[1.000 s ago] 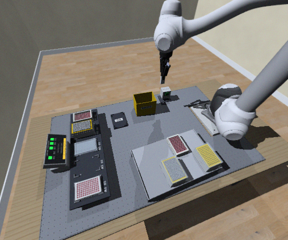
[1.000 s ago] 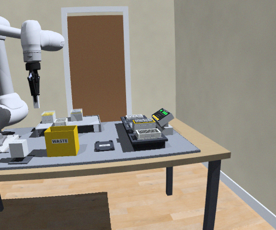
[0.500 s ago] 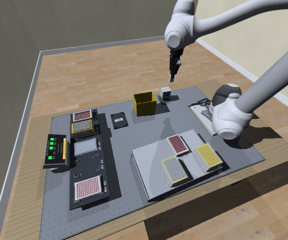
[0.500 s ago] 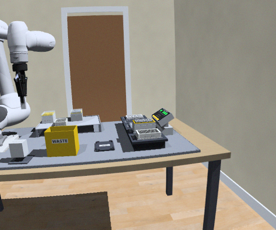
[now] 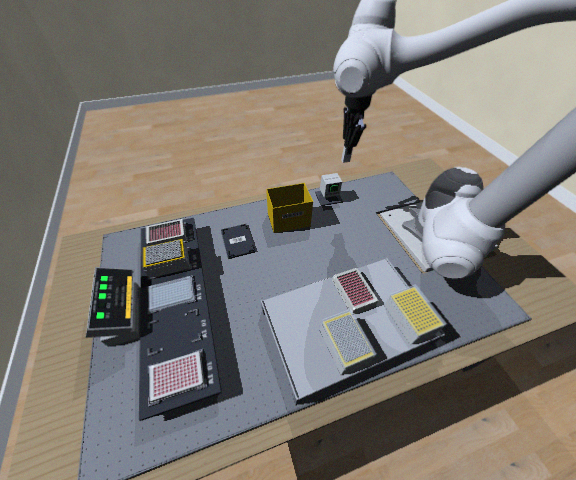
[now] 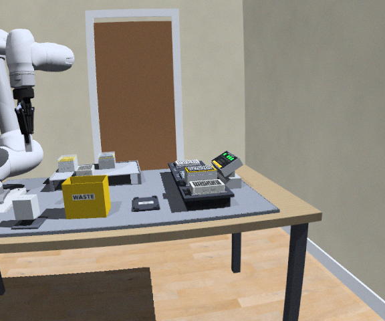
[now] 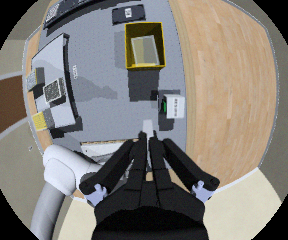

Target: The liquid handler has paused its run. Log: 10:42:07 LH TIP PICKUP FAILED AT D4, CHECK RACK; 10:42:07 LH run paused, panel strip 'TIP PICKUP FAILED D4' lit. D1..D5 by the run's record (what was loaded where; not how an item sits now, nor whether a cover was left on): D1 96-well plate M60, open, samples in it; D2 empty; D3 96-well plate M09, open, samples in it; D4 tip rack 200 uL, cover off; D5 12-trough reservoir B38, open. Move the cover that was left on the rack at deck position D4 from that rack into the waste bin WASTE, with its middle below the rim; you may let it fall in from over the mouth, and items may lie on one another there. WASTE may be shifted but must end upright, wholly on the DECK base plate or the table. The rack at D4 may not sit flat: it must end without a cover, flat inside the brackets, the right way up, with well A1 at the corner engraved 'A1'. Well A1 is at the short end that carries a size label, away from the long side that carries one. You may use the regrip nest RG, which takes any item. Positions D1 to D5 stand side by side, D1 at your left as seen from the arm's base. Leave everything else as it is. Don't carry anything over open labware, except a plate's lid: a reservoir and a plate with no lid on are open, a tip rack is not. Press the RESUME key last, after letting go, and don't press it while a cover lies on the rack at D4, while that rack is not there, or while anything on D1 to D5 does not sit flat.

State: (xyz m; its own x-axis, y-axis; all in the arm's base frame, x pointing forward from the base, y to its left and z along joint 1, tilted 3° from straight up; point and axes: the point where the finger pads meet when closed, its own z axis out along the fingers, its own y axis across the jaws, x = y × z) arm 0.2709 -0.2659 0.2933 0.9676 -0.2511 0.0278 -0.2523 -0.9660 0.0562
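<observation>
My gripper [image 5: 347,155] is shut on nothing and hangs high above the white key box with a green key [image 5: 331,186], pointing straight down; it also shows in the exterior view [image 6: 27,146] and the wrist view [image 7: 146,127]. The yellow WASTE bin [image 5: 289,207] stands upright on the deck plate just left of the key box. In the wrist view a pale flat cover [image 7: 144,50] lies inside the bin. The yellow-rimmed tip rack at D4 [image 5: 163,252] sits in the dark deck row with its tip grid showing and no cover on it.
The deck row also holds a reddish item [image 5: 164,230], a pale plate [image 5: 171,292] and a red plate [image 5: 174,374]. A status panel [image 5: 112,302] stands beside it. The black regrip nest [image 5: 238,243] lies left of the bin. A grey shelf [image 5: 350,320] carries three racks.
</observation>
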